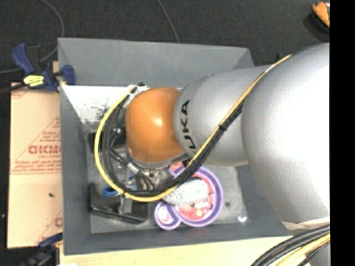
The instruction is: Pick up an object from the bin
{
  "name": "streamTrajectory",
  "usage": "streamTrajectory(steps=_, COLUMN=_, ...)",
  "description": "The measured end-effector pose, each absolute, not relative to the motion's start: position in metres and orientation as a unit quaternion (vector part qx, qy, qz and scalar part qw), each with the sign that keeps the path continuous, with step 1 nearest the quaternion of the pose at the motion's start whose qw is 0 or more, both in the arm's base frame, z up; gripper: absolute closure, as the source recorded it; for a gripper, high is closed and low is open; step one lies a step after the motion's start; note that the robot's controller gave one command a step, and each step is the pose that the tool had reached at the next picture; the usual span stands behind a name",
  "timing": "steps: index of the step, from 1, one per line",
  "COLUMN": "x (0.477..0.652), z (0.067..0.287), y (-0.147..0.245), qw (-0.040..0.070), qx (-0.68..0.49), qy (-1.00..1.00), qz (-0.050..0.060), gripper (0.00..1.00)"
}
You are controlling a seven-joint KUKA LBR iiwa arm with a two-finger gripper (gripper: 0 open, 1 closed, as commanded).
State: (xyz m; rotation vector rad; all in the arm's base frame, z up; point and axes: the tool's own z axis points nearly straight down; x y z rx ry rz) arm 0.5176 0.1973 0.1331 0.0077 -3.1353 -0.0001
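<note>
My gripper [135,174] reaches down into the left half of the bin, its body showing just under the wrist cover. Close below it, by the bin's lower-left corner, lies a flat black object [117,209] with a small blue piece [109,192] at its upper edge. To the right of the gripper lies a round purple dish-like thing [213,177] holding a white knobbly ball [191,190] and something pink [198,209]. A small purple ring [165,216] lies against the dish's lower left.
The arm, with its orange cover and a yellow cable, hides the middle and upper right of the bin. Dark specks mark the bin's sloped upper-left wall. The near wall runs just below the black object and the purple ring.
</note>
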Motion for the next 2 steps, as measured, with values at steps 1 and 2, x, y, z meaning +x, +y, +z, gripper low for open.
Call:
streamTrajectory(steps=1, x=0.520, z=0.138, y=0.196, qw=-0.001, qx=0.000, qy=-1.000, qz=-0.001, gripper=0.00)
streamTrajectory(steps=2, x=0.500, z=0.073, y=0.231, qw=0.005, qx=-0.128, qy=-0.992, qz=-0.001, gripper=0.00)
